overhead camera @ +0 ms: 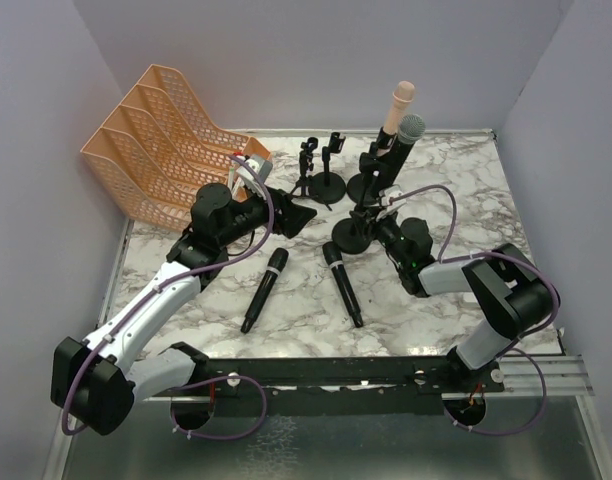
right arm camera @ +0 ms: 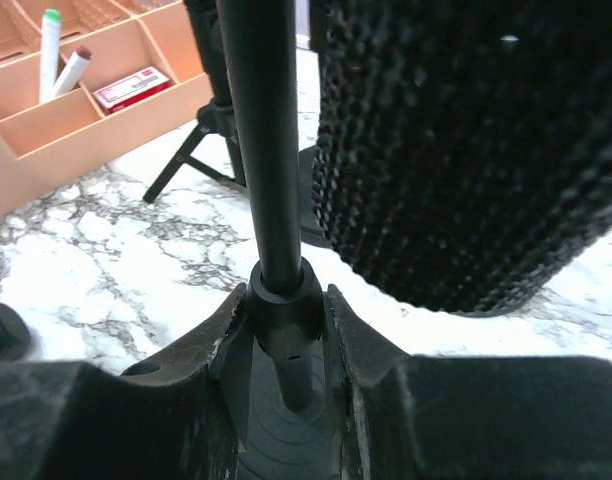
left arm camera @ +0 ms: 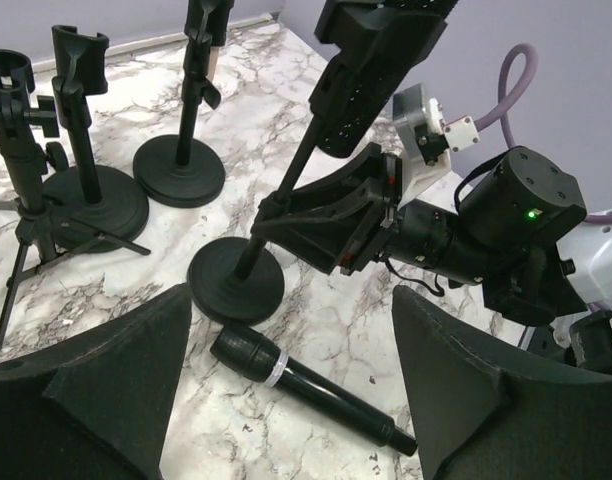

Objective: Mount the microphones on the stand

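Here, the right hand (right arm camera: pixel 286 330) clamps a stand pole (right arm camera: pixel 261 130).

Top of stand pole (right arm camera: pixel 261 130) off-frame; dark textured object (right arm camera: pixel 466 150) beside it unidentifiable.

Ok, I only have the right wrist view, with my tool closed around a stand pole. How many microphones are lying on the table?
Observer: Two. One black microphone and a second black microphone lie flat near the middle of the table.
Operator: And the other two?
Observer: The pink microphone and the grey-headed microphone are up off the table, at the back.
Operator: What is the left tool doing?
Observer: The left tool is open and holds nothing. It hovers to the left of the base of your stand.
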Controlling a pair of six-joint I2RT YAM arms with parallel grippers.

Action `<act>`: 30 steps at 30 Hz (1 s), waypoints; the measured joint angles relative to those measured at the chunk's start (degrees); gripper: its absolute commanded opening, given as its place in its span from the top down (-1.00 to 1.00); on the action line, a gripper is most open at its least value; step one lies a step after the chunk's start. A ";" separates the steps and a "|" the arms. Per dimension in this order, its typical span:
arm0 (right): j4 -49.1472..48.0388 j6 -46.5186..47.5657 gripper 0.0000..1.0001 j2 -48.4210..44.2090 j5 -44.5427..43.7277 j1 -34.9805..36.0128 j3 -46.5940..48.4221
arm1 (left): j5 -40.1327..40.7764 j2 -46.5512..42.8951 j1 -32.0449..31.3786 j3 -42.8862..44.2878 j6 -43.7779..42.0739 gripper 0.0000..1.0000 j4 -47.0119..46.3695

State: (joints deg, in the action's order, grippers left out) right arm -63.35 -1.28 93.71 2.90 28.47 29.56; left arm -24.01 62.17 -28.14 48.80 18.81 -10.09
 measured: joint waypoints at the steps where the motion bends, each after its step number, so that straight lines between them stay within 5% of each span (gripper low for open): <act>1: -0.76 0.28 0.60 0.00 -1.07 0.04 -0.35 | -0.04 0.24 0.00 0.00 -0.02 -0.53 -0.02; 17: -2.34 9.62 0.79 0.44 -21.94 -0.20 0.07 | -0.09 1.49 0.00 0.00 -0.44 -0.46 0.50; 30: -2.08 9.79 0.79 3.15 -25.42 -5.92 3.41 | -0.15 1.49 0.00 0.00 -0.66 -0.48 1.64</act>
State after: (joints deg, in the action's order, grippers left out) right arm -65.43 8.51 96.86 -22.52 22.55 32.97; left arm -24.16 63.66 -28.14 48.80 18.15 -8.45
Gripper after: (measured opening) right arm 0.286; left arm 0.733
